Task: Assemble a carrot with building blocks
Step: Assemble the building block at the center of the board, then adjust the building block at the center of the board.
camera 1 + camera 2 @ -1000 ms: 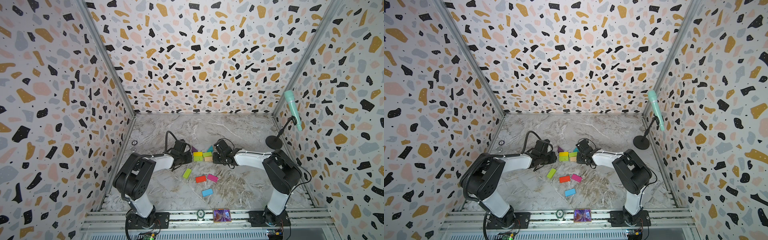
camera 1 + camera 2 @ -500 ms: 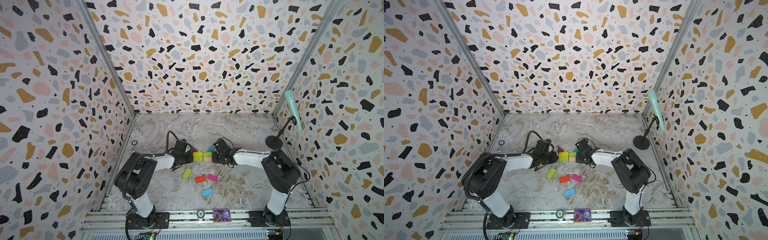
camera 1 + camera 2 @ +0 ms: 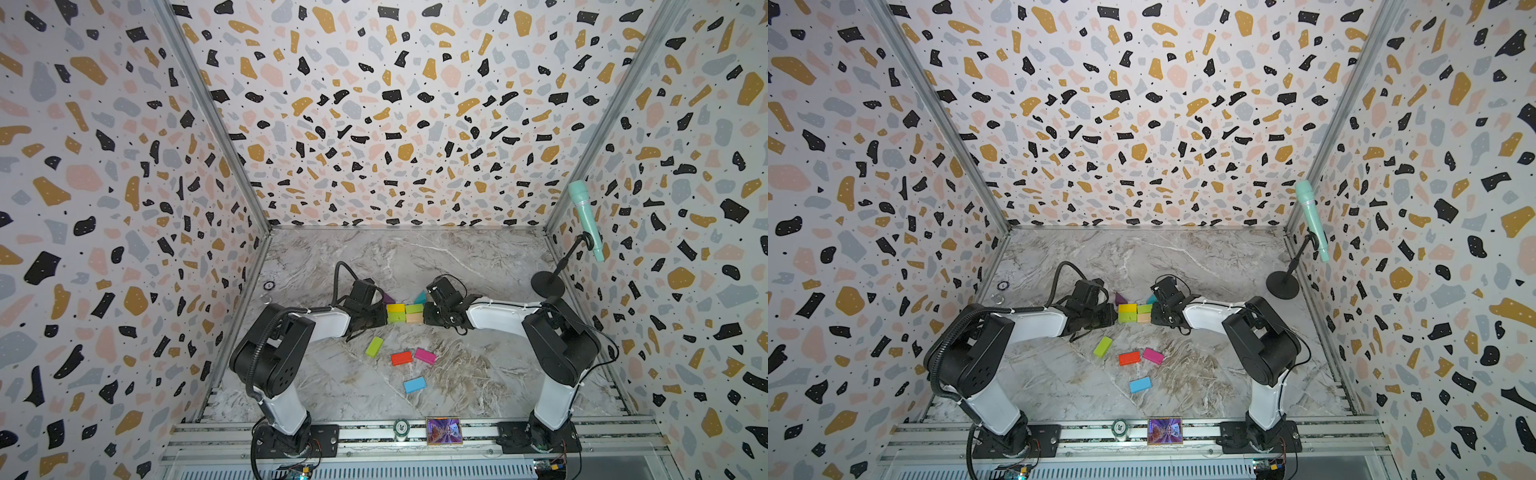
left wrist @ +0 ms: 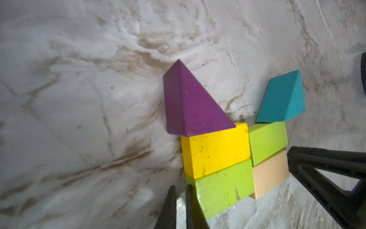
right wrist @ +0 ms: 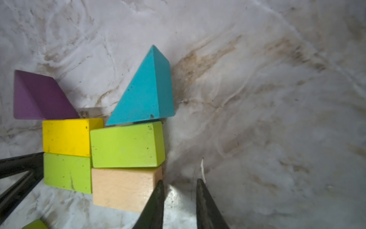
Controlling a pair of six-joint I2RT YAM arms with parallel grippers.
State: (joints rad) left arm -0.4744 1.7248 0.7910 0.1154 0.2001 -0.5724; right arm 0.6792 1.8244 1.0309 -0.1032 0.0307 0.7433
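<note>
Twin robots, left arm (image 3: 328,322) and right arm (image 3: 494,318): white shells, bulky black joints, screwed black base plates (image 3: 326,434), black cables (image 3: 335,282) looping at the wrists.

Four rectangular blocks lie packed two by two on the marble tabletop (image 4: 79,99): a yellow block (image 4: 215,150) alongside a lime green block (image 4: 223,188), and a second lime green block (image 4: 267,142) alongside a tan block (image 4: 271,174). A purple triangular block (image 4: 190,103) touches the yellow block, and a teal triangular block (image 4: 283,99) touches the second lime green block. The left gripper (image 4: 181,188), nearly closed and empty, sits at the lime green block's end, and the right gripper's finger (image 4: 316,164) is just beside the tan block
</note>
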